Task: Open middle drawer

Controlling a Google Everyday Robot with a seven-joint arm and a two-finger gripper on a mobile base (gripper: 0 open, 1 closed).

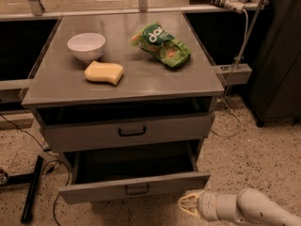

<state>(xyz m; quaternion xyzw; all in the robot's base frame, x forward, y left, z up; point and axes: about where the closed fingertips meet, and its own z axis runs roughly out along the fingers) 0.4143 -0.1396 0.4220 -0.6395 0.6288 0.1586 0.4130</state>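
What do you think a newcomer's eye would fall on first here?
The middle drawer stands pulled out below a closed drawer. The tool sits low, just in front of its right end. On the cabinet top lies a bright green snack bag, beside a white bowl and yellow sponge.

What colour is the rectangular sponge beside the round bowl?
Yellow sponge, camera view; the gripper hovers lower right, near floor.

One white tubular robot arm (254,210), entering from lower right corner, lying near horizontal, reaching leftward. One pale yellow two-finger gripper (188,205) at its end, beyond white cylindrical wrist (214,206); low down, pointing left.
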